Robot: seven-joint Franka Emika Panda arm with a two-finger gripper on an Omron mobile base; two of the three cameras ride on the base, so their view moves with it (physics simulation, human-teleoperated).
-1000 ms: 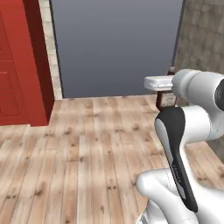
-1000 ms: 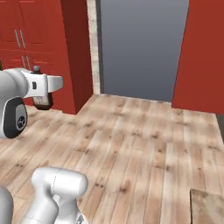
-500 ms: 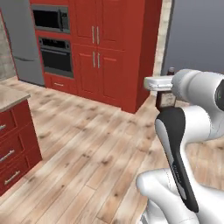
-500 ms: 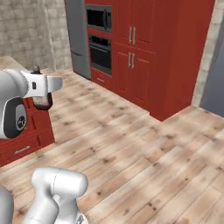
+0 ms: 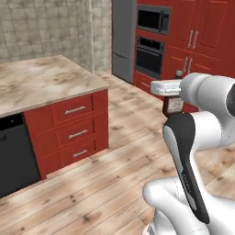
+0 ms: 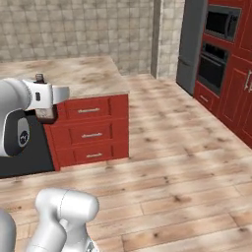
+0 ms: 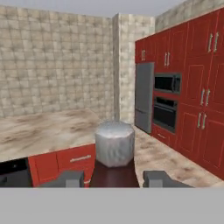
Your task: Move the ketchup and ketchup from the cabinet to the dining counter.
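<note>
While the base faces the kitchen, the dining worktop (image 5: 41, 82) with its marbled top and red drawers lies to the left, well apart from the arm. Further right, the pincer (image 5: 173, 103) pinches one ketchup bottle (image 5: 173, 106) around its body, held high over the wooden floor. Should the base swing sharply, I reckon the upright bottle could slip from that narrow hold and drop before reaching the worktop.

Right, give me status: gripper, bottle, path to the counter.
Gripper shut on ketchup bottle, carried upright. Dining counter ahead-left, its top bare where seen. Open wood floor between, nothing in the way.
</note>
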